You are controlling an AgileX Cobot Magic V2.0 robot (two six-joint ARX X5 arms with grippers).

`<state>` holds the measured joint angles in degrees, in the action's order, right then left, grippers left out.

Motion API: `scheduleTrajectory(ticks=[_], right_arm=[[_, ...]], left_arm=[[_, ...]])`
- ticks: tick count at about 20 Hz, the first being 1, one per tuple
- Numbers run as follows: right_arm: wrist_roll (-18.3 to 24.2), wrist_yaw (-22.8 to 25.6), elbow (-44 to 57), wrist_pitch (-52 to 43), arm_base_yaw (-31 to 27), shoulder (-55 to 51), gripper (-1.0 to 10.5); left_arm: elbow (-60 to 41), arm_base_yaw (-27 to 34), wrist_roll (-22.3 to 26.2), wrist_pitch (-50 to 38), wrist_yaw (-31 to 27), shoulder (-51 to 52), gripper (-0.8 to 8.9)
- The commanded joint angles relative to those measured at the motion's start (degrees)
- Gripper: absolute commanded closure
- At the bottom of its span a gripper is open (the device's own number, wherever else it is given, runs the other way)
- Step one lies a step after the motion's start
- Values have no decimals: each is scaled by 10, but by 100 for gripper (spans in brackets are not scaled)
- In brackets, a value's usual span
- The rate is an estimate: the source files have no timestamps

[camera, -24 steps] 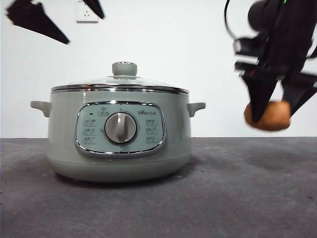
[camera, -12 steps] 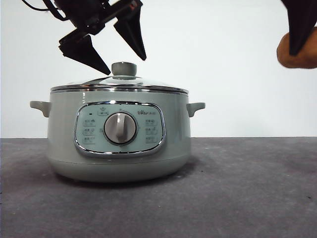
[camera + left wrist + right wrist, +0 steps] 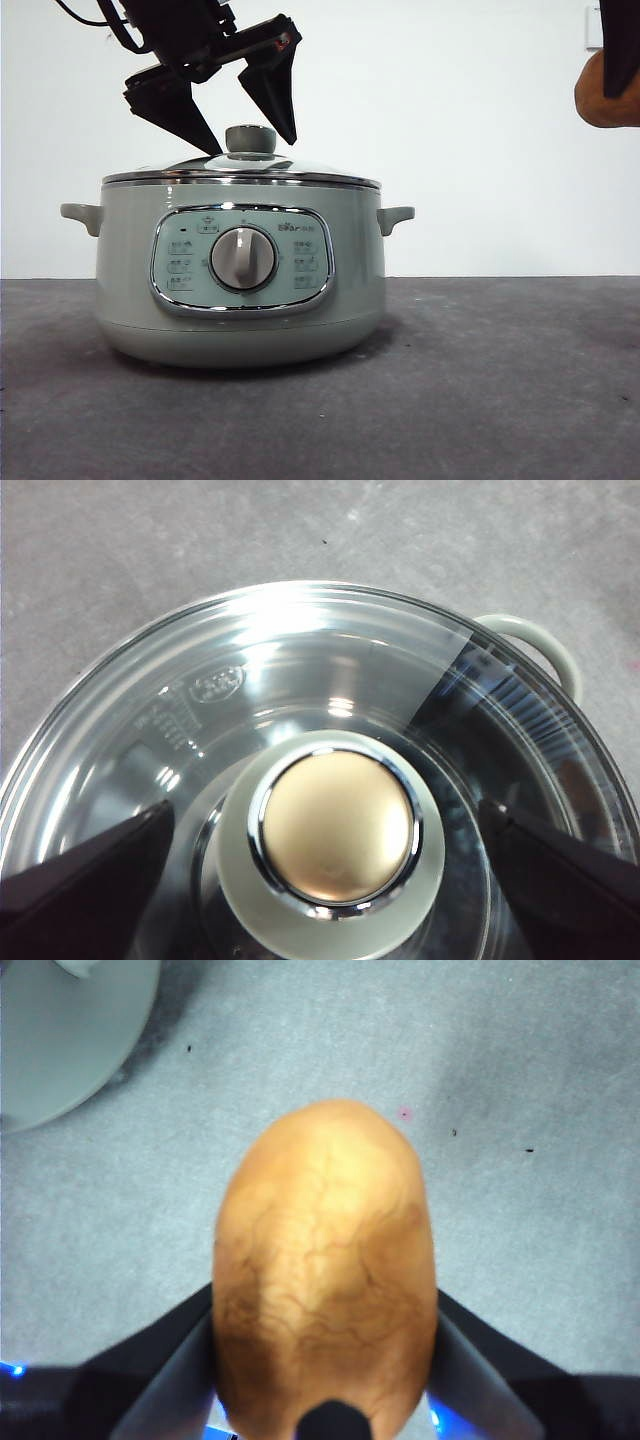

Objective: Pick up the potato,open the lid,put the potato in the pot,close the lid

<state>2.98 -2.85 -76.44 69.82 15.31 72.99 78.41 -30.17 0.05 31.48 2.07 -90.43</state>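
Left gripper (image 3: 245, 142): positioned directly above the pot (image 3: 240, 275), jaws spread wide, one to either side of the knob (image 3: 251, 139) of the lid (image 3: 240, 168). The tips sit level with the knob but clear of it; the left wrist view confirms a gap on both sides of the knob, nothing grasped.

Lid: seated on the pot, chrome rim flush all round. Through the glass the left wrist view shows reflections only; contents cannot be determined.

Pot: upright on the grey table (image 3: 480, 390), control panel and dial (image 3: 243, 258) facing the front camera, one side handle (image 3: 395, 217) visible on each flank.

Right gripper (image 3: 325, 1360): raised high at the right edge of the front view, well apart from the pot, jaws clamped on the potato (image 3: 325, 1260). Potato is held off the table, gripped across its sides, well clear of the surface below.
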Motion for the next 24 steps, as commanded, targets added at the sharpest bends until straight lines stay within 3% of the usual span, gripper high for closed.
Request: scheduleTrajectory(ticks=[1, 8, 17, 24], right_arm=[[-4, 0, -2, -1, 1, -1, 954], [-4, -1, -2, -1, 1, -1, 954], [-5, -17, -2, -26, 2, -1, 949], [-53, -36, -3, -73, 72, 14, 949]], left_arm=[[1, -2, 21, -6, -2, -6, 512], [1, -2, 29, -8, -2, -6, 826], [28, 0, 17, -10, -2, 43, 822], [43, 53, 22, -1, -6, 89, 822]])
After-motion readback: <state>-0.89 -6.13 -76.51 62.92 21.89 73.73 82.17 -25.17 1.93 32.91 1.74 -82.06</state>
